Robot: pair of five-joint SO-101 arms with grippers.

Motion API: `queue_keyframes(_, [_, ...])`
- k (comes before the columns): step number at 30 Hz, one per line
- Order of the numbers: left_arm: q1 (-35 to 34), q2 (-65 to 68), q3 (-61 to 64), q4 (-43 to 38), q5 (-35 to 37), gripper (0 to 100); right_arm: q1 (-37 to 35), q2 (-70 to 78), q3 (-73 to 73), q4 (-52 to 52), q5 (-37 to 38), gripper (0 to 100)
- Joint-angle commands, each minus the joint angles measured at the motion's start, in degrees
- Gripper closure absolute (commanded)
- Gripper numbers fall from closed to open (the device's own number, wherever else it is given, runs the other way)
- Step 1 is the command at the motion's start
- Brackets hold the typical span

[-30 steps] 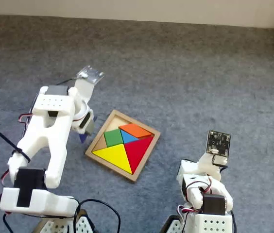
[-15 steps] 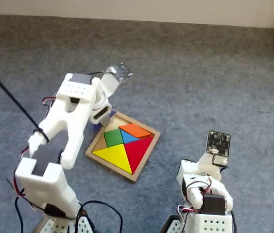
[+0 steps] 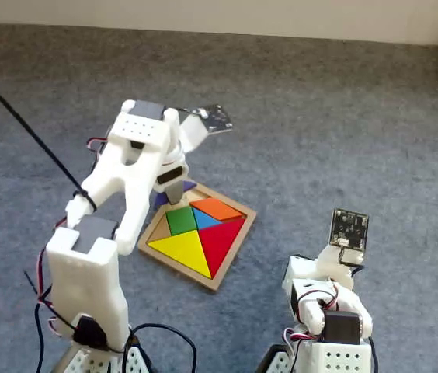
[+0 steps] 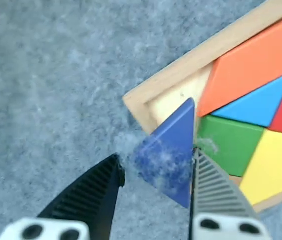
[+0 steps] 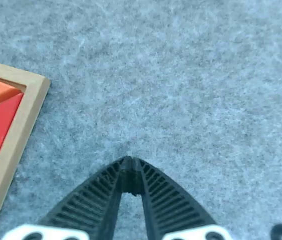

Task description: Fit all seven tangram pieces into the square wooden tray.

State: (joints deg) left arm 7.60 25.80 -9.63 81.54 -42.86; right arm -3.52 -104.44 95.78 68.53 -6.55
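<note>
Grey carpet (image 3: 320, 116), tray (image 4: 221, 50), left tool (image 4: 156, 157) (blue triangle (image 4: 170, 147))

Both arms are built of white, blocky printed shells around black servo motors. The left arm (image 3: 118, 186) has rows of small holes in its upper link, red and black wires looping at its joints, and a thin black cable (image 3: 36, 140) trailing off it. The right arm (image 3: 316, 273) carries a dark square circuit board (image 3: 349, 227). The left pincer (image 4: 156, 160) pairs one black ribbed finger with a pale grey one. The right pincer (image 5: 129, 172) has two black ribbed fingers on white bases with dark screw holes
</note>
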Motion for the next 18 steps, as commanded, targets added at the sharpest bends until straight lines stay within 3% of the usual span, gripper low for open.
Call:
queue_keyframes(1, [2.42, 2.15, -5.67, 1.41, -0.53, 84, 0.66, -0.66, 6.64, -0.66, 0.53, 99.4])
queue_keyframes(13, [3.38, 6.99, -10.24, 2.02, -0.53, 83, 0.66, -0.66, 6.64, -0.66, 0.53, 99.4])
queue_keyframes(18, [3.47, 6.55, -10.59, 5.63, -0.26, 74, 0.66, -0.66, 6.64, -0.66, 0.53, 99.4])
